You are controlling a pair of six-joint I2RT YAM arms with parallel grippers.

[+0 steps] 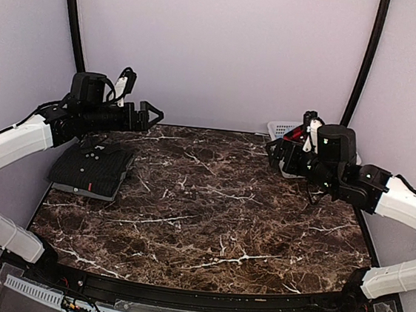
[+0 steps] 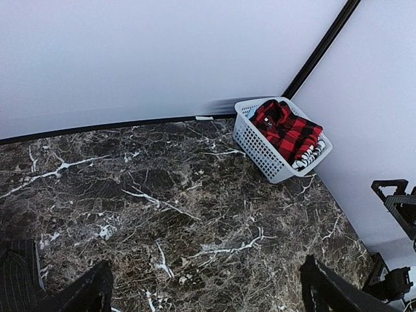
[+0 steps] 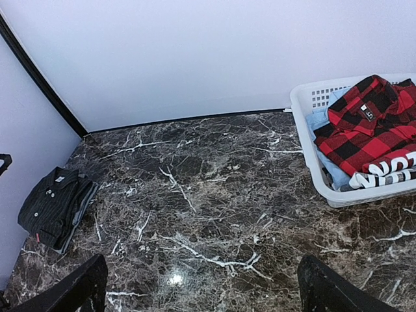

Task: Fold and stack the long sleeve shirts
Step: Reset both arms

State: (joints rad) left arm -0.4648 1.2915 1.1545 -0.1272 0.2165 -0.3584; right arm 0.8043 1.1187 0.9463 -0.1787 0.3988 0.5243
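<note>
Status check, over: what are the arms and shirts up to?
Open and empty: left gripper, right gripper. Folded black pinstripe shirt atop grey shirt, left side. In basket: plaid shirt. Nothing blocking.

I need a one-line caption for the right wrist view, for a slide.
Folded black pinstripe shirt lies on the marble table; red plaid shirt waits in the white basket.

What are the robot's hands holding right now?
Nothing. The left gripper and the right gripper are both wide open and empty.
</note>
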